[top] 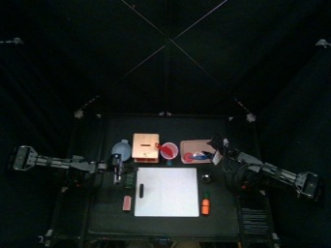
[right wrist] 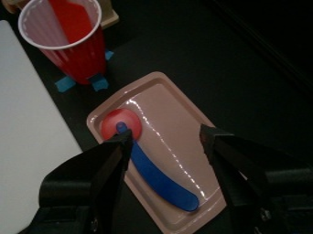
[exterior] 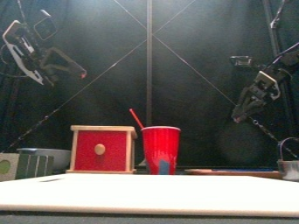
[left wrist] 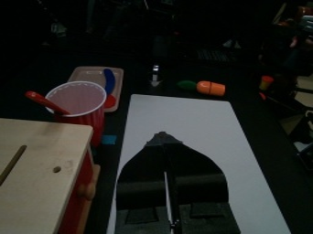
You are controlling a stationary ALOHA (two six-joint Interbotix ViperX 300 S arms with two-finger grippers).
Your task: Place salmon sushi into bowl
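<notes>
spotter: claw check first. right claw (right wrist: 167,137) is released, jaws spread wide, hanging over the pink tray (right wrist: 184,105) beyond the white board's (top: 168,191) far corner on the right arm's side. a blue spoon-like piece (right wrist: 159,178) and a small red ball (right wrist: 116,123) lie in that tray, right between the jaws.

operator: and the left claw (left wrist: 169,142)?

spotter: clenched, holding nothing, poised over the white board near its left-arm edge.

operator: so where's the salmon sushi (top: 127,201)?

spotter: on the tabletop just beside the white board's left-arm edge, toward the front. well apart from the open claw, with the whole board between them.

operator: that's my worry. if the right claw drops where it hangs, i'd expect it to close on the red ball or the spoon instead.

spotter: agreed. there's also the longer orange stick (top: 204,205) beside the board's right-arm edge, a likely mix-up on the way across.

operator: and the bowl (top: 120,149)?

spotter: past the board's far corner on the left-arm side, next to the tan box (top: 145,145), with nothing visible in it. reaching across, the right arm could clip the red cup (right wrist: 68,37) beyond the board's far edge, or run into the left arm.

operator: the piece is tiny too; a wide claw could nudge it away or pinch it badly.
</notes>
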